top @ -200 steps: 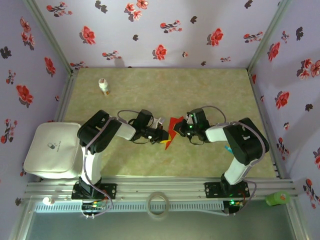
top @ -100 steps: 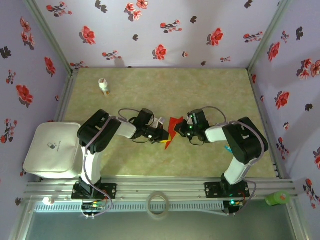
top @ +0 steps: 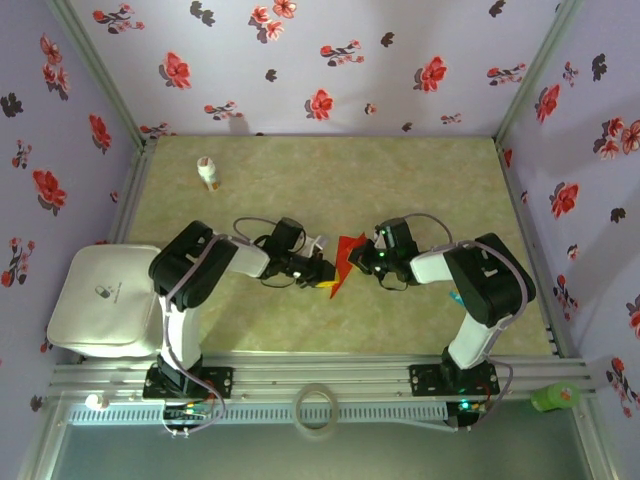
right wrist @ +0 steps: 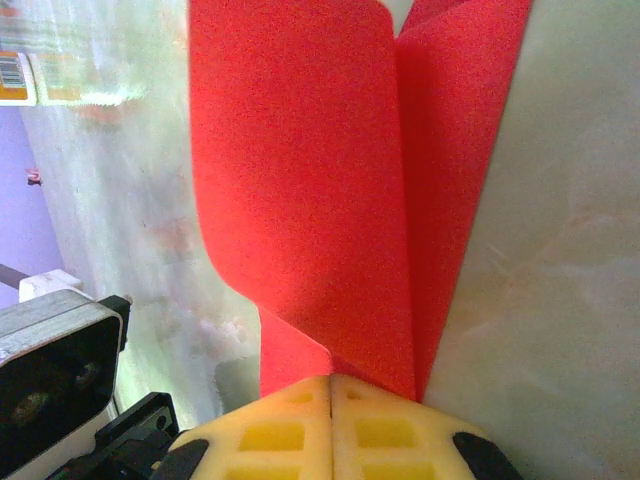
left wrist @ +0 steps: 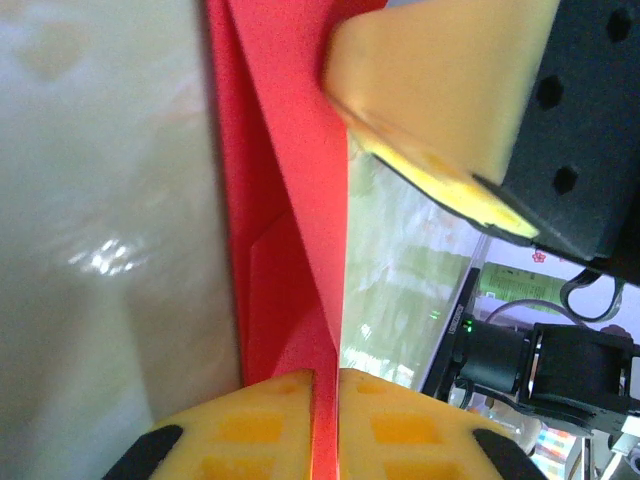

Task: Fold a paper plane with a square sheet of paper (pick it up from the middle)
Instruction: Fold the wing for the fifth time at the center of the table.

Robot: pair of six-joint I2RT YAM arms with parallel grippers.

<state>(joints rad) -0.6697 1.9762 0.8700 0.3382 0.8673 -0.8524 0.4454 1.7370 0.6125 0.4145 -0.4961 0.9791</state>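
The left gripper (left wrist: 325, 400) and right gripper (right wrist: 331, 395) each pinch the creased red paper (top: 347, 250) from opposite sides, jaws nearly closed.

The red sheet (right wrist: 300, 180) looks to me like thin matt paper, faintly grainy on its face and crisp along the creases. My finger pads (right wrist: 270, 440) are a soft-looking matt yellow foam or rubber moulded with shallow square recesses, and the black housing (left wrist: 585, 120) is smooth hard plastic with a dull sheen. The tabletop (top: 420, 180) underneath is a smooth, marbled green-beige surface that throws glossy highlights.
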